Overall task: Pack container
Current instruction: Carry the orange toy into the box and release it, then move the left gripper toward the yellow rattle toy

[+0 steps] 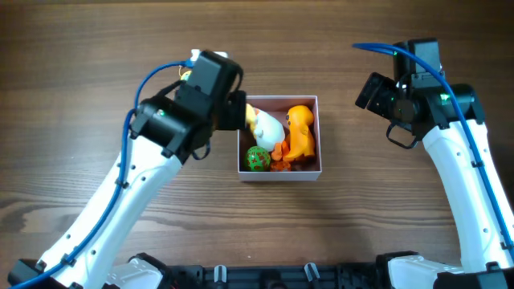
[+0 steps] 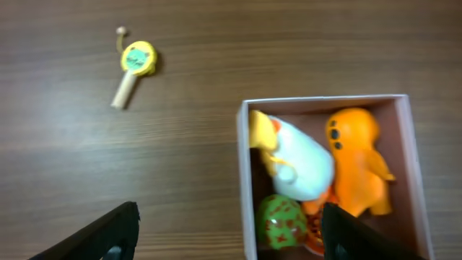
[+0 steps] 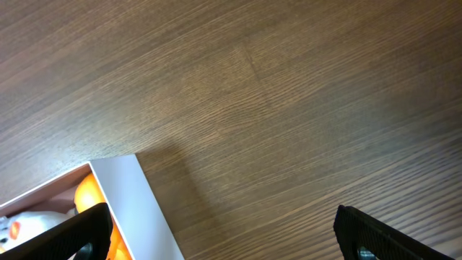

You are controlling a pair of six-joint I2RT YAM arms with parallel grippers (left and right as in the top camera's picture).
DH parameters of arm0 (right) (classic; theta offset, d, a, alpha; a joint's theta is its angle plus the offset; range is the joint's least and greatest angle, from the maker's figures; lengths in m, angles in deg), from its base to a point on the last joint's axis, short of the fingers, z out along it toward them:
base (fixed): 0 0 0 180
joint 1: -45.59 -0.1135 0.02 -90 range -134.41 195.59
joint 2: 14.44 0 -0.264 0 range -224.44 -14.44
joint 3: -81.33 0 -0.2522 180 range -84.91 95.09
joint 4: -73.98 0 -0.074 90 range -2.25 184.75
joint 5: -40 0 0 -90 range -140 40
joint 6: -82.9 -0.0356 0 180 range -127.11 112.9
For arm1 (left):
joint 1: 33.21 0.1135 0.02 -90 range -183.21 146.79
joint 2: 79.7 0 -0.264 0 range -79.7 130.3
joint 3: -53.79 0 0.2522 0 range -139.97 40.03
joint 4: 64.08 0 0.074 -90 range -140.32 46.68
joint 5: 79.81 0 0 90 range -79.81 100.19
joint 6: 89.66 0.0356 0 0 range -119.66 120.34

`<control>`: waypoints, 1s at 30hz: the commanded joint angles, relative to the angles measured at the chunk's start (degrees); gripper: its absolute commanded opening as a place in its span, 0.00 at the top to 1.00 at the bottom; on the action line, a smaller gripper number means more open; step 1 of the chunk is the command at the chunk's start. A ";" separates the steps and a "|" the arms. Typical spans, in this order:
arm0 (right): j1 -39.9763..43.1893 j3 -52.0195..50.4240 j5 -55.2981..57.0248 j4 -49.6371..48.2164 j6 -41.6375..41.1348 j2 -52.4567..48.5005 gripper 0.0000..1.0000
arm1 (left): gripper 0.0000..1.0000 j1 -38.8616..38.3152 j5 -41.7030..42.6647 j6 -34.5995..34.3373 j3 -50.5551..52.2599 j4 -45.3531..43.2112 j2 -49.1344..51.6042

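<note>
The container is a small square white-walled box with a pink inside, at the table's centre. It holds a white and yellow duck toy, an orange figure, a green spotted egg and a small orange piece. My left gripper is open and empty above the box's left wall; in the left wrist view its fingers straddle that wall. My right gripper is open and empty, right of the box; the right wrist view shows a box corner by its left finger.
A yellow and green rattle-like toy on a pale stick lies on the wood table left of the box in the left wrist view. In the overhead view my left arm covers it. The table is dark wood.
</note>
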 commanded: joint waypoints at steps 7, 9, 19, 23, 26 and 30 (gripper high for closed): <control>0.07 0.11 1.01 -0.13 0.31 -0.22 0.00 | 0.00 6.25 -0.26 -0.96 -0.52 1.49 0.20; 0.07 0.11 1.01 -0.13 0.33 -0.22 0.00 | 0.00 6.45 -0.24 -0.96 -0.52 1.42 0.20; 0.07 0.11 1.01 -0.13 0.31 -0.22 0.00 | 0.00 6.45 -0.31 -0.96 -0.52 0.48 0.20; 0.07 0.11 1.01 -0.13 0.31 -0.22 0.00 | 0.00 6.45 -0.28 -0.96 -0.52 0.33 0.20; 0.07 0.11 1.01 -0.13 0.31 -0.22 0.00 | 0.00 6.45 -0.28 -0.96 -0.52 0.35 0.20; 0.07 0.11 1.01 -0.13 0.31 -0.22 0.00 | 0.00 6.45 -0.28 -0.96 -0.52 0.33 0.20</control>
